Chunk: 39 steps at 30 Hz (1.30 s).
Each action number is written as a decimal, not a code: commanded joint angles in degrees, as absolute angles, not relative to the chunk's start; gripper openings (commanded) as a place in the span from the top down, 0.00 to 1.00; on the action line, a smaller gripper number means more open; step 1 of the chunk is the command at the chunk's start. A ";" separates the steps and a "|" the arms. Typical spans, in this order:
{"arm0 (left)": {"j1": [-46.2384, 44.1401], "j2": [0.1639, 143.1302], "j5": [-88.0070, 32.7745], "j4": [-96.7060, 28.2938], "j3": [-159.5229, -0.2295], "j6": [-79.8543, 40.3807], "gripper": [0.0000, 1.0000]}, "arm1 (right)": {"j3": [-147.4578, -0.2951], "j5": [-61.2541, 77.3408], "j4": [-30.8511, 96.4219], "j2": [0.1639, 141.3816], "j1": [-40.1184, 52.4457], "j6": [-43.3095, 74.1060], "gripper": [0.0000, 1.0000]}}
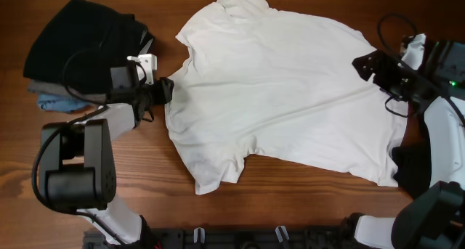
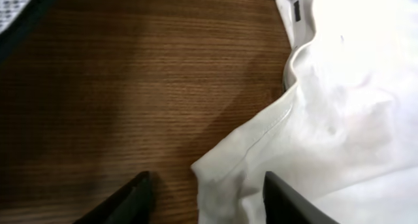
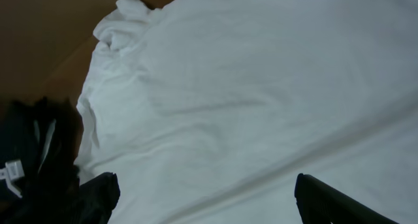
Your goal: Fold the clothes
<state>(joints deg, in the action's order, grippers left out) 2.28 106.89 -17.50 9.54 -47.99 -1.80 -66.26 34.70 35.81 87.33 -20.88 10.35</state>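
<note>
Overhead looks straight down; both wrist views skim close over the T-shirt point(image 1: 290, 89).

One white T-shirt point(image 1: 283, 89) at the centre. One loose black garment point(image 1: 408, 165) at 4 o'clock. One stack of clothes point(image 1: 80, 46) at 10 o'clock, with three layers showing: black, grey, blue. Two arms, left arm point(image 1: 73, 169) at 8 o'clock and right arm point(image 1: 443, 133) at 3 o'clock. Two grippers: left gripper point(image 1: 168, 91), right gripper point(image 1: 360, 63). One wooden table point(image 1: 290, 198)

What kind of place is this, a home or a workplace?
Probably a robot test bench, not a home: a left robot arm and a right robot arm stand at a wooden table, with a white T-shirt spread out and a pile of clothes beside it.
</note>
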 commanded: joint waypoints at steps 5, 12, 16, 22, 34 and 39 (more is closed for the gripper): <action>1.89 109.49 -12.58 2.68 -47.59 -0.58 0.96 | -66.83 36.10 36.95 85.86 -20.67 10.48 0.09; 6.68 105.30 -8.82 -7.46 -47.70 -8.47 0.96 | -66.83 35.86 37.17 85.86 -20.69 10.44 0.09; 9.61 101.01 -8.62 -11.14 -47.70 -9.28 0.96 | -66.83 35.86 37.39 85.86 -20.67 9.15 0.09; 10.24 97.67 -8.64 -12.73 -47.70 -9.26 0.67 | -66.81 31.81 38.94 85.86 -20.69 8.97 0.09; 6.07 79.64 -17.28 -26.63 -50.06 -9.26 0.96 | -64.93 11.35 50.24 86.00 -20.69 23.33 0.34; -0.73 83.11 -17.32 -31.94 -47.27 -9.54 0.96 | -62.48 11.38 50.17 86.04 -20.69 23.99 0.35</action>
